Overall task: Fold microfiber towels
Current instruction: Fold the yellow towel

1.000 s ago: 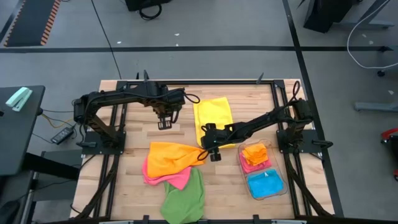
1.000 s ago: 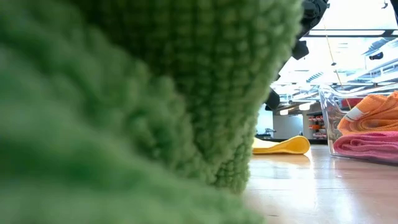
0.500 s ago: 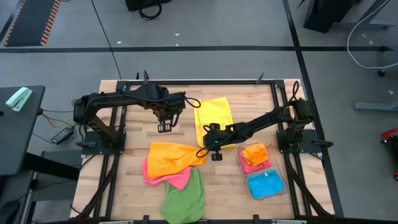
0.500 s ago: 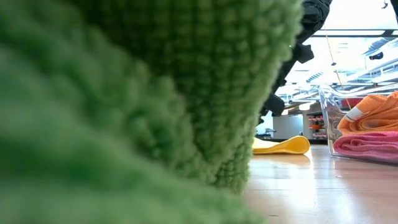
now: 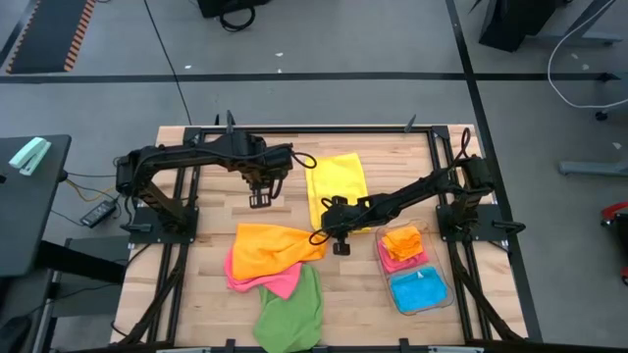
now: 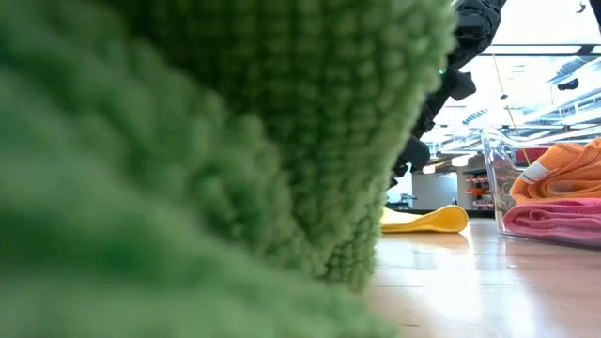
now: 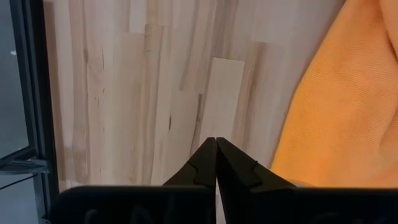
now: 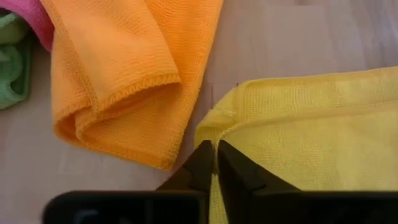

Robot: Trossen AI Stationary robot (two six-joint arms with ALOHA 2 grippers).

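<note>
A yellow towel [image 5: 339, 186] lies spread on the table's far middle and also shows in the low view [image 6: 427, 221]. My right gripper [image 5: 321, 238] [image 8: 216, 148] is shut at the yellow towel's near-left corner. A crumpled orange towel [image 5: 270, 250] lies on a pink towel [image 5: 263, 280], with a green towel [image 5: 291, 309] at the near edge. My left gripper [image 5: 260, 196] [image 7: 216, 142] hangs shut above bare wood, beside the orange towel [image 7: 342, 106]. My right gripper pinches the yellow towel's near-left corner [image 8: 214, 130] between its two fingers, at the hemmed edge. The fingers slant down from the table's right side. The rest of the towel lies flat on the table; one layer or several, I cannot tell.
A clear bin [image 5: 439, 294] at the near right holds folded orange, pink and blue towels. The green towel [image 6: 188, 141] stands close before the low camera and hides most of that view. Bare wood lies between the orange towel and the left arm.
My right gripper's wrist has rolled a little, and its fingers have drawn together at the yellow towel's near-left corner. The towels lie as they did.
</note>
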